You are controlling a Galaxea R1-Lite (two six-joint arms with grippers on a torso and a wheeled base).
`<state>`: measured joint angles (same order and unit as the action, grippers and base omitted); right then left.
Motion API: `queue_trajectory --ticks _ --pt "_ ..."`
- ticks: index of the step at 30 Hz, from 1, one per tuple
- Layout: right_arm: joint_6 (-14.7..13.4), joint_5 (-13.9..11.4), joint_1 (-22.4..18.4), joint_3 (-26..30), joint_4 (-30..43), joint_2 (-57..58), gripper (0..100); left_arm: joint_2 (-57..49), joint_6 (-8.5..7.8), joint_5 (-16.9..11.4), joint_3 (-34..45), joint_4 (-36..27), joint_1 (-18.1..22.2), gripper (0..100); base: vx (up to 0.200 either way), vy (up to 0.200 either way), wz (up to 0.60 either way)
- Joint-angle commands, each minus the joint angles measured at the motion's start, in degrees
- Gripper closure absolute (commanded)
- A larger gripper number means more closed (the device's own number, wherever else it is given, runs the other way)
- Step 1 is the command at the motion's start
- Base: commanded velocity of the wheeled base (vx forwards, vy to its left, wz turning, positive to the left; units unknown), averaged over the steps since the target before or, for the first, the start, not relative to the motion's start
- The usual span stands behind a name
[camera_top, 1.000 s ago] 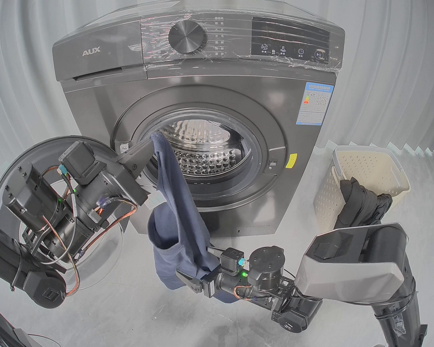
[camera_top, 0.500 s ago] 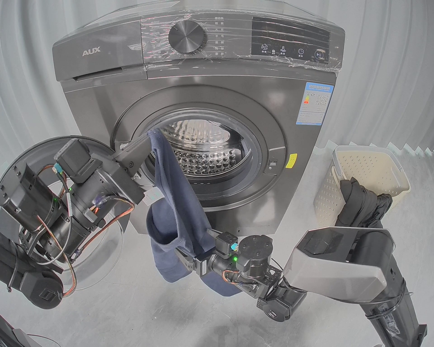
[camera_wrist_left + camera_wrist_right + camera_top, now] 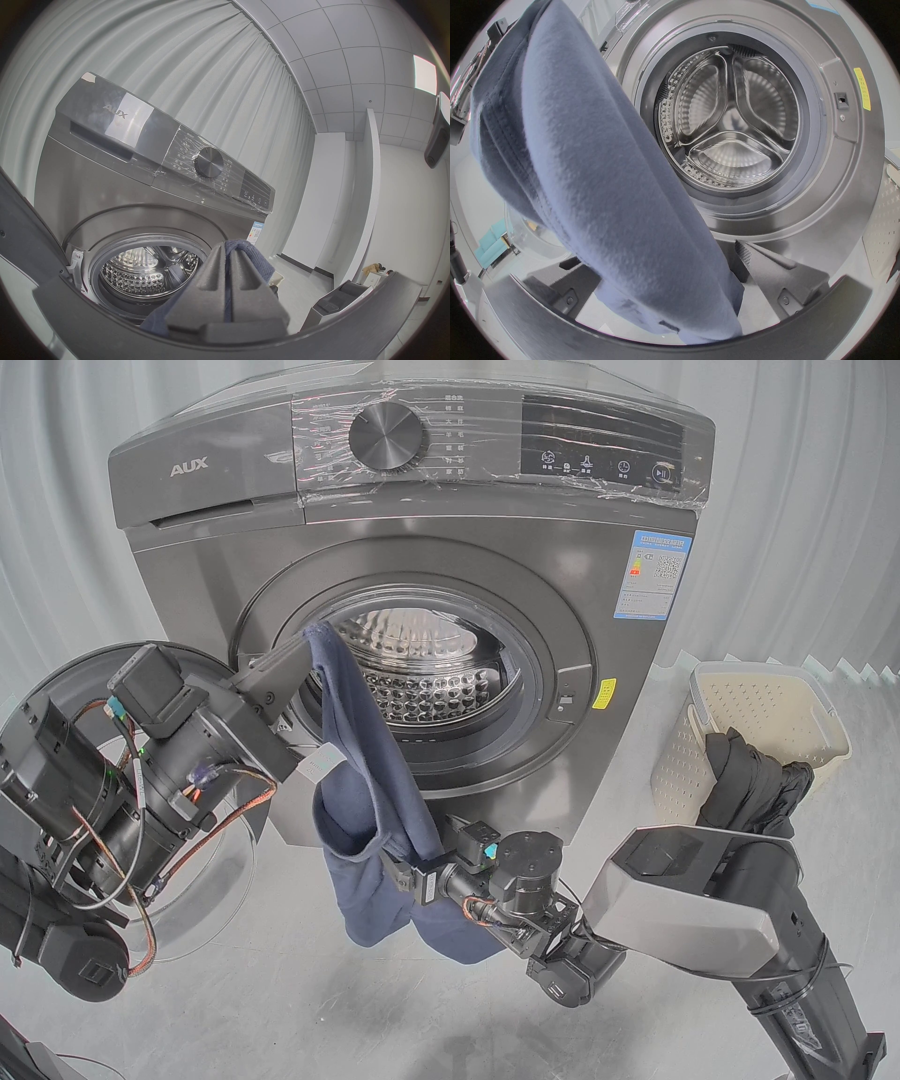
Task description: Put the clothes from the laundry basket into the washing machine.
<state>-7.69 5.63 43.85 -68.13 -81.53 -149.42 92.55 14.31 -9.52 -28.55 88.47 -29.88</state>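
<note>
Clothes: one blue garment hangs in front of the washing machine, across the left side of the open drum mouth.

Its top edge is pinched in the left gripper, whose fingers are pressed together on the cloth at the upper left rim of the opening. From there the garment drops in a long fold. The lower end hangs below the opening, above the floor.

The right gripper sits low, at the garment's lower part, just in front of the machine's base. Its fingers stand apart with cloth draped between them. Whether the cloth touches the pads is hard to judge.

The round door is swung open to the left, behind the left arm.

Right of the machine, on the floor, is the laundry basket, with black clothing slumped over its near rim.
</note>
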Motion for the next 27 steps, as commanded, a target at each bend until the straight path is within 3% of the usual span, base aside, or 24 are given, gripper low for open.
queue_trajectory --ticks 1,12,13,23,27 --pt "-0.04 0.26 -0.70 -0.42 -0.73 -0.35 0 0.09 0.01 0.03 0.07 0.04 0.00 100 0.000 0.000 0.00" --pt "-0.75 0.34 0.97 -1.48 -0.73 0.01 0 0.17 0.01 0.03 0.07 0.04 0.17 100 0.000 0.000 0.00" --pt "-0.83 0.34 0.97 -1.21 -0.73 0.27 100 0.26 0.01 0.03 0.07 0.04 0.26 100 0.000 0.000 0.00" --pt "-1.45 0.43 -0.17 6.70 -1.44 7.74 100 0.61 0.01 0.03 0.34 0.04 2.19 100 0.000 0.000 0.00" --pt "-1.45 0.43 -3.16 11.62 -1.61 12.93 100 1.14 -0.34 -0.24 0.78 -0.05 4.30 100 0.000 0.000 0.00"
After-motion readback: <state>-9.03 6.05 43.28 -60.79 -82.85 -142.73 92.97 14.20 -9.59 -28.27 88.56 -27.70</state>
